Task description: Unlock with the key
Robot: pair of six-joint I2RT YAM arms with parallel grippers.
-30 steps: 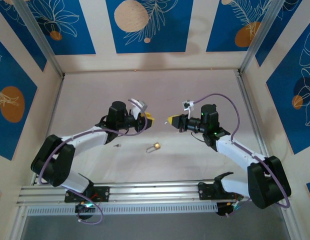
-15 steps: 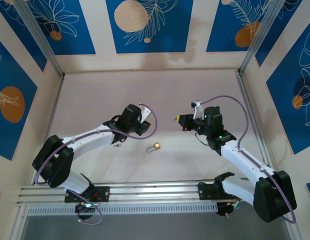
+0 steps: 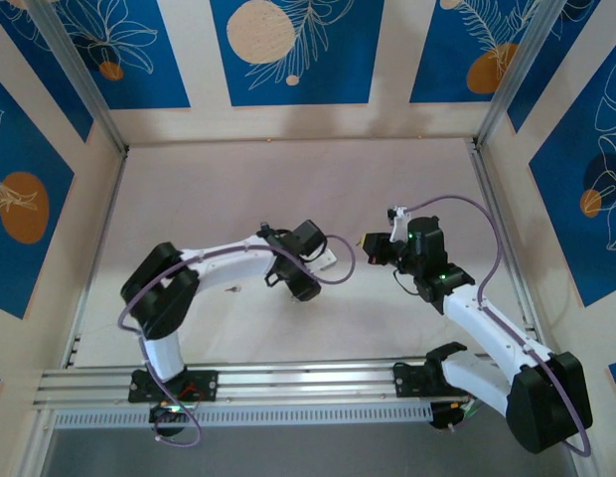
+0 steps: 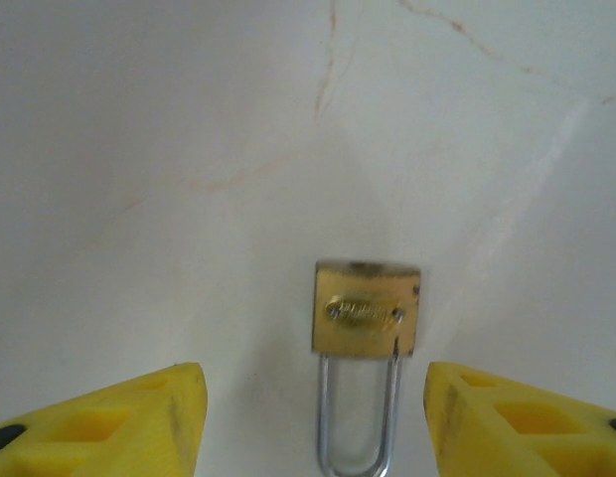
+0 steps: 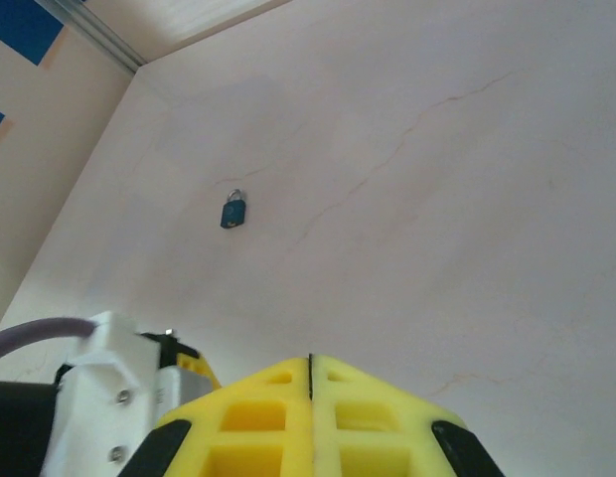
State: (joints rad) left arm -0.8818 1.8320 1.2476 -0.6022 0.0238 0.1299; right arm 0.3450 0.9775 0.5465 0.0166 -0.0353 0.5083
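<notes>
Brass padlock (image 4: 366,323) is seen at lower centre of the left wrist view. It is laid flat on the table (image 4: 189,149), ahead of the left gripper (image 4: 313,390). The gripper's jaws are held apart and nothing is gripped. The padlock is touched by neither of the yellow fingers (image 4: 109,422) and is set nearer the one at lower right. The body is placed just beyond the fingertips, and the shackle lies in the gap between them.

The long axis is run up-down in that frame, body toward the top and silver shackle toward the bottom edge. Both shackle legs are seated in the body. The stamped oval face is turned up.

Right gripper (image 5: 310,366) is seen at bottom centre of the right wrist view, fingers closed on a small thin thing, most likely the key. A small blue object (image 5: 233,212) with a metal loop is seen at upper left of that view, on the table. It is most likely not the key.

The surface is off-white with faint hairline veins. The walls (image 3: 288,50) are cream with blue panels, white leaf outlines and orange discs. Metal posts (image 3: 84,79) are set at the corners.
</notes>
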